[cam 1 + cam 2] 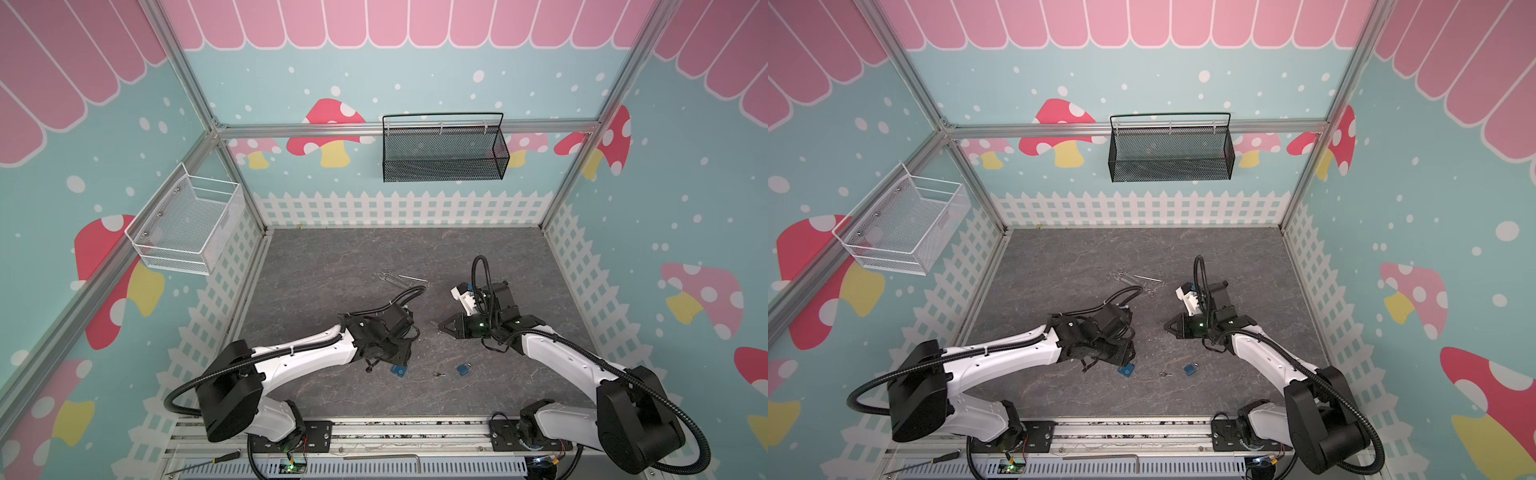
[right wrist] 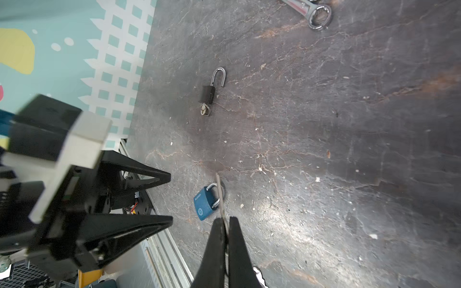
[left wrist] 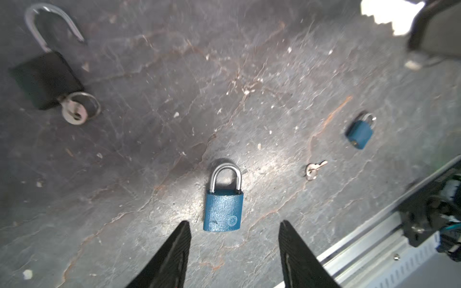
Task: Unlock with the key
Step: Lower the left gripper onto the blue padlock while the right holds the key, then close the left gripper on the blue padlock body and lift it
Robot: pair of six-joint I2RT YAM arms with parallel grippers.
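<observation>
Holding the left gripper [image 3: 234, 223] half open and empty, tips flanking the blue padlock [image 3: 222, 212] at lower centre; pinching a thin metal strip [image 2: 219, 194] in the closed right gripper [image 2: 225, 219]; showing a loose key [image 3: 313, 169] right of that padlock on the scuffed grey tabletop [image 1: 332, 257], between mushroom-print walls [image 1: 665, 187].

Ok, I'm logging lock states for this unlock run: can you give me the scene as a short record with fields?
black padlock: shackle swung open, silver key in its keyhole
large blue padlock: shackle shut, flat on the grey table, just ahead of left gripper
small blue padlock: shackle looks shut, lying apart
loose silver key: on the table between the two blue padlocks
left gripper: open, holding nothing
right gripper: shut on a thin metal strip, likely a key seen edge-on
</observation>
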